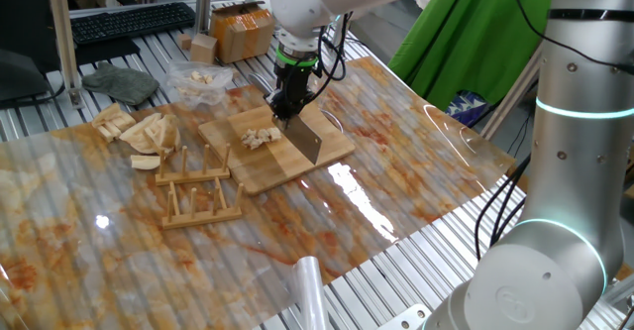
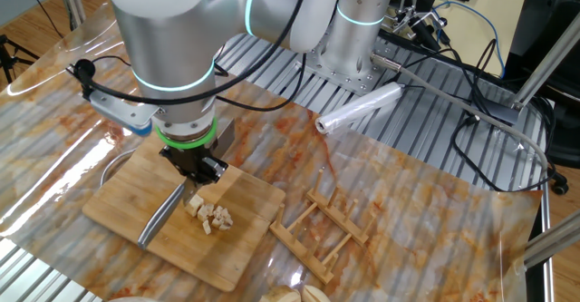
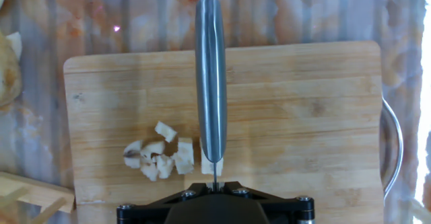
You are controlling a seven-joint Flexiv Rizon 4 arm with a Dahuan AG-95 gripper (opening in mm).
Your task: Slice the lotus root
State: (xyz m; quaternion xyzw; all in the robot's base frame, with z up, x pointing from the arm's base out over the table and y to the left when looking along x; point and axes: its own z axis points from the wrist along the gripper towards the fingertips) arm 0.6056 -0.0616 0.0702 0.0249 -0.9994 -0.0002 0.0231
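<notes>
A clear plastic bag (image 1: 201,80) sits on the table behind the board, holding a small heap of pale chunks; their number cannot be made out through the film. Beside it, on the marbled table cover (image 1: 416,162), lies a loose pile of tan wedge-shaped slices (image 1: 139,130), roughly ten, though they overlap too much for a firm count.

One bamboo cutting board (image 1: 297,157) lies near the middle of the table. On it rests the lotus root (image 1: 262,137), already in pieces: a tight cluster of about eight small cream bits on the board's surface. In the hand view the cluster sits just to the left of the blade, with one bit touching or nearly touching it.

The gripper (image 1: 290,100) hangs over the board and is clamped on the blade of a single knife (image 1: 309,137). The knife's steel blade points down and outward from the fingers, its edge on the board just beside the lotus root pieces.

One wooden rack (image 1: 196,186) with upright pegs stands on the table cover next to the board's near-left corner. A metal ring (image 3: 394,153) pokes out from under the board's far side. One roll of clear film (image 2: 359,110) lies near the arm's base. A keyboard (image 1: 131,21) and one cardboard box (image 1: 240,31) sit on the table beyond the marbled cover's back edge.
</notes>
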